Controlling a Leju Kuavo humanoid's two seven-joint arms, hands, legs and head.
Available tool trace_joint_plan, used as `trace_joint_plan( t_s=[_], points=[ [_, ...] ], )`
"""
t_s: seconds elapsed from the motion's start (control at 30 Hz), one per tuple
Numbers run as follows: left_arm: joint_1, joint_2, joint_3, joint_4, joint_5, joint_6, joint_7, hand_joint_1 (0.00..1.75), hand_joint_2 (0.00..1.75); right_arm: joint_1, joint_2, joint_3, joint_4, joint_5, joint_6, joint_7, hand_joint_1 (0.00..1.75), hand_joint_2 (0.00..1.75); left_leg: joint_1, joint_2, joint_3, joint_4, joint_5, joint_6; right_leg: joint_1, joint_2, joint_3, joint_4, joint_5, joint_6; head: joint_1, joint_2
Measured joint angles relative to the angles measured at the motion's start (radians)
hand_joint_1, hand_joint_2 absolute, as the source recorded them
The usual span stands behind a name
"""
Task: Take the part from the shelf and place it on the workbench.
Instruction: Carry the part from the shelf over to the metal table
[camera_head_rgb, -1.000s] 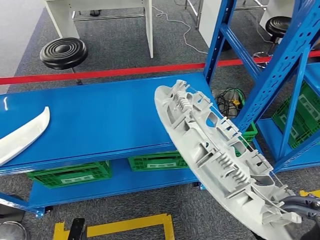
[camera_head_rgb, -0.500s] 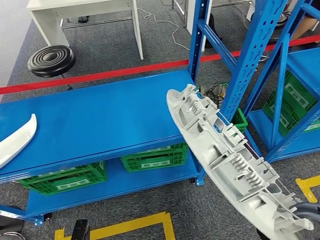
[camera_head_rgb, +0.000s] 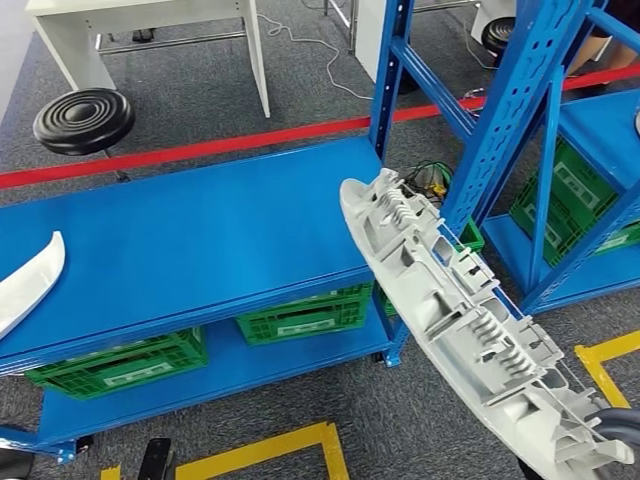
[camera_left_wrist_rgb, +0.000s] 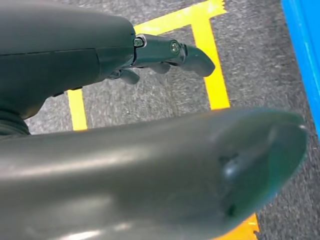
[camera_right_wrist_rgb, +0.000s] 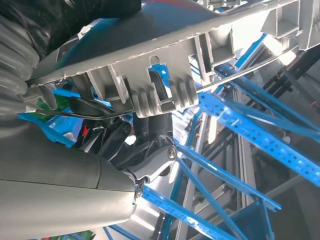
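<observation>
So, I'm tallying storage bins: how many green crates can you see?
7 at least. Four green crates sit on the blue workbench's lower shelf; one behind the held part; two in the right rack. More may be hidden.

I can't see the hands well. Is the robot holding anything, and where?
The right hand holds the grey part by its near end; the left hand holds nothing.
</observation>
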Motion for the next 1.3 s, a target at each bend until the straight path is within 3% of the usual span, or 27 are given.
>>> trace_joint_plan(
  t_s=[0.1,0.13,0.17,0.2,0.27,0.33,0.47,0.5,0.57,0.63,0.67,0.7,0.73,0.8,0.87,0.97,1.0,1.07,1.13,1.17,1.2,1.23,1.3],
  points=[
    [0.001,0.000,0.000,0.000,0.000,0.001,0.004,0.00,0.00,0.005,0.001,-0.006,-0.003,-0.002,0.000,-0.004,1.75,1.75,0.000,0.011,-0.001,-0.004,0.004,0.012,0.000,-0.016,-0.083,0.180,-0.092,0.008,0.004,0.000],
    [0.001,0.000,-0.001,0.000,0.000,0.001,0.007,0.00,0.00,0.008,0.001,-0.008,-0.003,-0.003,0.000,-0.004,1.75,1.75,-0.002,0.015,-0.001,-0.004,0.004,0.013,0.000,-0.017,-0.109,0.237,-0.111,0.010,0.003,0.000],
    [0.002,0.000,-0.002,0.000,-0.001,0.001,0.011,0.00,0.00,0.011,0.002,-0.010,-0.003,-0.003,0.000,-0.005,1.75,1.75,-0.003,0.019,0.000,-0.004,0.004,0.013,0.000,-0.018,-0.119,0.259,-0.111,0.010,0.003,0.000],
    [0.002,-0.001,-0.003,0.000,-0.002,0.001,0.014,0.00,0.00,0.015,0.003,-0.013,-0.003,-0.003,0.000,-0.005,1.75,1.75,-0.004,0.022,0.001,-0.004,0.003,0.013,0.000,-0.019,-0.109,0.241,-0.090,0.008,0.003,0.000],
    [0.000,-0.003,-0.005,0.000,-0.006,0.000,0.018,0.00,0.00,0.023,0.004,-0.019,-0.005,-0.002,0.000,-0.006,1.75,1.75,-0.005,0.026,0.005,-0.003,0.002,0.010,0.001,-0.028,-0.041,0.108,-0.023,0.002,0.004,0.000],
    [-0.001,-0.003,-0.006,0.000,-0.010,-0.004,0.020,0.00,0.00,0.028,0.007,-0.023,-0.008,-0.001,0.000,-0.006,1.75,1.75,-0.010,0.027,0.005,0.001,0.002,0.003,0.005,-0.040,0.021,-0.007,0.013,-0.007,0.003,0.000],
    [-0.004,0.002,-0.015,0.000,-0.012,-0.021,0.024,0.00,0.00,0.033,0.010,-0.025,-0.013,-0.001,0.000,0.001,1.75,1.75,-0.011,0.029,-0.003,0.011,0.000,-0.014,0.007,-0.039,0.028,-0.032,0.023,-0.025,0.002,0.000],
    [-0.005,0.003,-0.018,0.000,-0.012,-0.024,0.024,0.00,0.00,0.033,0.011,-0.026,-0.013,-0.001,0.000,0.003,1.75,1.75,-0.010,0.026,-0.009,0.027,-0.018,-0.019,0.005,-0.039,0.025,-0.034,0.027,-0.032,0.002,0.000],
    [-0.007,0.004,-0.026,0.000,-0.012,-0.029,0.024,0.00,0.00,0.033,0.012,-0.026,-0.012,0.000,0.000,0.007,1.75,1.75,-0.007,0.020,-0.043,0.120,-0.091,-0.030,0.003,-0.040,0.015,-0.037,0.037,-0.044,0.000,0.000],
    [-0.007,0.005,-0.031,0.000,-0.011,-0.033,0.025,0.00,0.00,0.033,0.013,-0.026,-0.012,0.003,0.000,0.012,1.75,1.75,-0.004,0.019,-0.086,0.249,-0.162,-0.036,0.004,-0.038,-0.001,-0.035,0.047,-0.048,0.000,0.000],
    [-0.007,0.005,-0.033,0.000,-0.010,-0.033,0.028,0.00,0.00,0.034,0.013,-0.027,-0.012,0.005,0.000,0.015,1.75,1.75,-0.003,0.019,-0.092,0.282,-0.174,-0.037,0.004,-0.036,-0.009,-0.034,0.053,-0.047,0.000,0.000],
    [-0.007,0.006,-0.036,0.000,-0.009,-0.032,0.031,0.00,0.00,0.035,0.014,-0.027,-0.012,0.008,0.000,0.017,1.75,1.75,-0.002,0.019,-0.080,0.277,-0.167,-0.036,0.004,-0.034,-0.017,-0.033,0.058,-0.045,0.000,0.000],
    [-0.007,0.006,-0.039,0.000,-0.007,-0.031,0.035,0.00,0.00,0.036,0.014,-0.027,-0.012,0.010,0.000,0.019,1.75,1.75,-0.002,0.019,-0.048,0.230,-0.143,-0.035,0.004,-0.032,-0.024,-0.032,0.064,-0.042,0.000,0.000],
    [-0.009,0.008,-0.047,0.000,-0.003,-0.028,0.042,0.00,0.00,0.039,0.014,-0.027,-0.012,0.015,0.000,0.021,1.75,1.75,-0.003,0.014,0.042,0.077,-0.088,-0.028,0.006,-0.029,-0.035,-0.029,0.075,-0.034,0.000,0.000],
    [-0.011,0.008,-0.052,0.000,-0.001,-0.024,0.047,0.00,0.00,0.041,0.014,-0.027,-0.012,0.018,0.000,0.023,1.75,1.75,-0.007,0.008,0.089,-0.015,-0.064,-0.020,0.007,-0.028,-0.041,-0.027,0.087,-0.023,0.000,0.000],
    [-0.011,0.007,-0.052,0.000,0.000,-0.020,0.054,0.00,0.00,0.042,0.014,-0.027,-0.012,0.021,0.000,0.027,1.75,1.75,-0.012,0.009,0.076,-0.019,-0.047,-0.001,0.002,-0.028,-0.048,-0.026,0.100,-0.003,0.001,0.000],
    [-0.011,0.006,-0.052,0.000,0.000,-0.019,0.055,0.00,0.00,0.043,0.014,-0.027,-0.012,0.022,0.000,0.029,1.75,1.75,-0.012,0.011,0.068,-0.020,-0.038,0.008,0.001,-0.027,-0.056,-0.017,0.086,0.002,0.002,0.000],
    [-0.014,0.005,-0.053,0.000,0.000,-0.017,0.057,0.00,0.00,0.043,0.014,-0.026,-0.012,0.025,0.000,0.035,1.75,1.75,-0.010,0.017,0.047,-0.023,-0.018,0.022,-0.001,-0.027,-0.087,0.059,0.008,0.008,0.004,0.000],
    [-0.015,0.005,-0.053,0.000,0.000,-0.014,0.058,0.00,0.00,0.042,0.014,-0.026,-0.012,0.028,0.000,0.040,1.75,1.75,-0.013,0.021,0.022,-0.021,0.001,0.027,-0.001,-0.028,-0.121,0.189,-0.083,0.012,0.005,0.000],
    [-0.015,0.005,-0.053,0.000,0.000,-0.014,0.058,0.00,0.00,0.042,0.013,-0.026,-0.012,0.028,0.000,0.042,1.75,1.75,-0.015,0.023,0.009,-0.020,0.010,0.027,-0.001,-0.028,-0.126,0.238,-0.102,0.013,0.004,0.000],
    [-0.015,0.004,-0.053,0.000,0.000,-0.014,0.058,0.00,0.00,0.042,0.013,-0.026,-0.011,0.028,0.000,0.044,1.75,1.75,-0.016,0.024,-0.004,-0.018,0.019,0.026,-0.001,-0.028,-0.114,0.254,-0.098,0.012,0.004,0.000],
    [-0.015,0.003,-0.054,0.000,0.000,-0.014,0.058,0.00,0.00,0.042,0.013,-0.026,-0.011,0.029,0.000,0.046,1.75,1.75,-0.017,0.024,-0.017,-0.015,0.027,0.025,0.000,-0.028,-0.082,0.231,-0.078,0.010,0.004,0.000],
    [-0.016,0.001,-0.054,0.000,0.000,-0.014,0.058,0.00,0.00,0.041,0.013,-0.025,-0.011,0.029,0.000,0.048,1.75,1.75,-0.019,0.024,-0.037,-0.006,0.039,0.019,0.001,-0.028,0.027,0.094,-0.039,0.004,0.004,0.000]
  ],
)
